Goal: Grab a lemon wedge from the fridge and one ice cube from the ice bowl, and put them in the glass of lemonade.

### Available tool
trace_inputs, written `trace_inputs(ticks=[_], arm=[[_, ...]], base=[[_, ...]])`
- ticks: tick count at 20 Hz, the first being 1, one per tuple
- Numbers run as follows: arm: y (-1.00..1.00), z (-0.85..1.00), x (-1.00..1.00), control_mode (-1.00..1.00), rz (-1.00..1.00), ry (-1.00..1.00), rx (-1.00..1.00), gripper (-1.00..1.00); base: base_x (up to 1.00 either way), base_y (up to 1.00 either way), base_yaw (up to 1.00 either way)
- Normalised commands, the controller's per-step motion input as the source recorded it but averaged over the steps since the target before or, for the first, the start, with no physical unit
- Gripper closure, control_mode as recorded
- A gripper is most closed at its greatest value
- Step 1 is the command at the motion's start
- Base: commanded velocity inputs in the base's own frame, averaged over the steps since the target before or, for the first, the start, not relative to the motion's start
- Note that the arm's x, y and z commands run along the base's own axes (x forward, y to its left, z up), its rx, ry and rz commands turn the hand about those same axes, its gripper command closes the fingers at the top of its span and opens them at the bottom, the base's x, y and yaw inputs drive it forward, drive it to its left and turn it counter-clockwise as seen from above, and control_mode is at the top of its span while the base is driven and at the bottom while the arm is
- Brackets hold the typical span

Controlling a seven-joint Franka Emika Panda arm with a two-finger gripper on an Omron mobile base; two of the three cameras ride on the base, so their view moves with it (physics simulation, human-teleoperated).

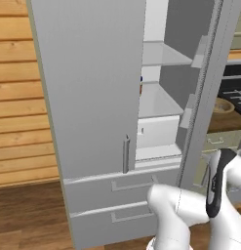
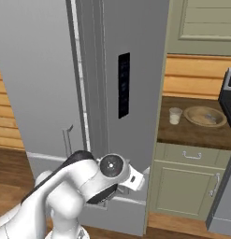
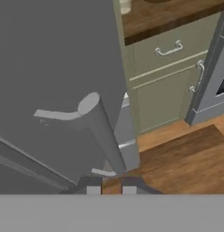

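Fingertips (image 3: 93, 190) a narrow gap apart below the fridge (image 1: 92, 97) door's bar handle (image 3: 102, 136), grip on it unclear, right door swung open, shelves visible, glass of lemonade (image 2: 175, 115) upright beside ice bowl (image 2: 205, 116) on counter (image 2: 191, 133)

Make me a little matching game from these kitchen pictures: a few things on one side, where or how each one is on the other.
Things:
1. fridge
2. glass of lemonade
3. ice bowl
4. cabinet drawer

States or places:
A. shut, just under the counter top
B. one door swung open, shelves showing
C. on the counter, nearer the fridge
D. on the counter, farther from the fridge

Pairs: 1-B, 2-C, 3-D, 4-A
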Motion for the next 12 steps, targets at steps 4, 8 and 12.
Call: trace_inputs(ticks=[4,8,12], arm=[[-0.01,1.0,-0.48,-1.0,0.0,-0.02,0.0,-1.0],[0.13,1.0,-0.71,-1.0,0.0,-0.07,0.0,-1.0],[0.46,1.0,-0.92,-1.0,0.0,-0.05,0.0,-1.0]], base=[[0.0,0.0,0.0],[0.0,0.0,0.0],[0.0,0.0,0.0]])
